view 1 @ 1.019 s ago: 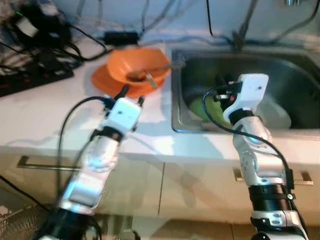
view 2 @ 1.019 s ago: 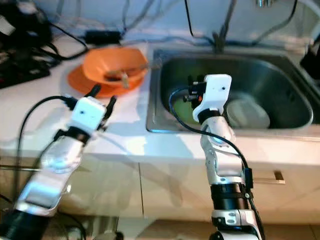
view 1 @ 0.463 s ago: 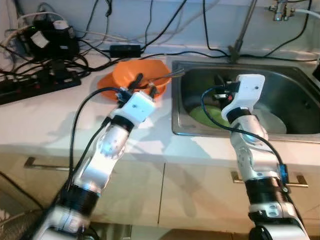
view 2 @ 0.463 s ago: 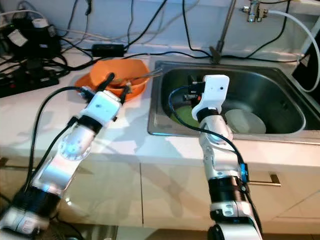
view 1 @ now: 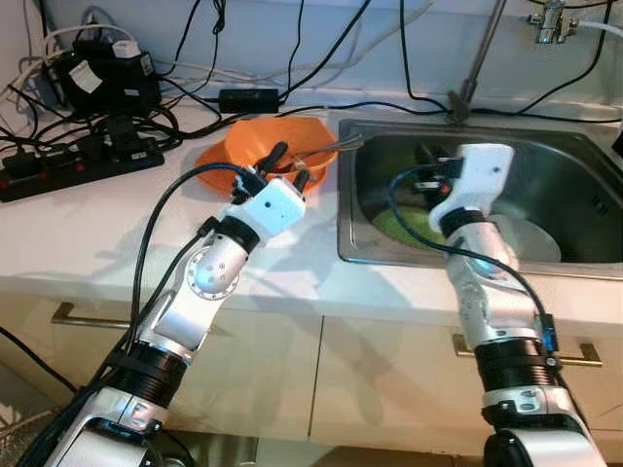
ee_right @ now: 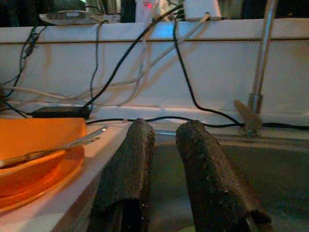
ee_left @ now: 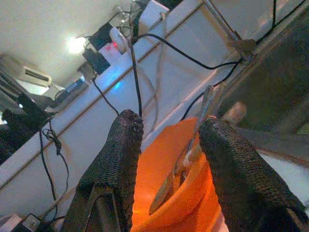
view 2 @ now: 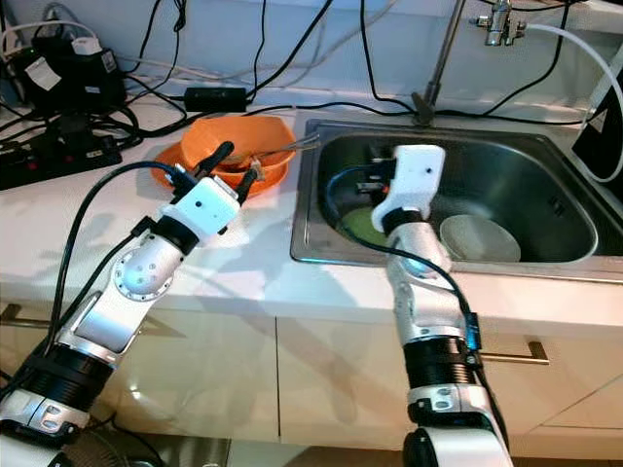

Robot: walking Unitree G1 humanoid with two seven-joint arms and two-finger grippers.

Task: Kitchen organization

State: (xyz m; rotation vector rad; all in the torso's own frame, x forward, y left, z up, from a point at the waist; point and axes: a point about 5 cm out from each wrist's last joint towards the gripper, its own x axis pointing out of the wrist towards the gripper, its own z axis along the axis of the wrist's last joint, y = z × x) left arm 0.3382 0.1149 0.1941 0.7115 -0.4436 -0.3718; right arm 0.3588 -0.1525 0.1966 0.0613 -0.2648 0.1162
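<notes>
An orange bowl [view 1: 261,144] sits on an orange plate [view 1: 208,165] on the white counter, left of the sink [view 1: 347,199]. Metal utensils [view 1: 325,148] lie in the bowl, their handles sticking out towards the sink. My left gripper [view 1: 290,165] is open at the bowl's near rim; in the left wrist view its fingers [ee_left: 120,159] frame the bowl [ee_left: 166,198] and utensils [ee_left: 195,145]. My right gripper [ee_right: 165,128] hovers over the sink's left part, open by a narrow gap with nothing in it. A green plate [view 1: 401,224] and a white plate [view 1: 533,238] lie in the sink.
A power strip [view 1: 78,161], a black adapter [view 1: 247,97] and several tangled cables run along the back of the counter. The tap pipe [view 1: 479,53] rises behind the sink. Cabinet fronts with bar handles [view 1: 78,316] lie below the counter edge.
The camera view has shifted and sharpened. My left gripper has moved forward from the plate's near edge up to the bowl's rim. The right gripper stays over the sink.
</notes>
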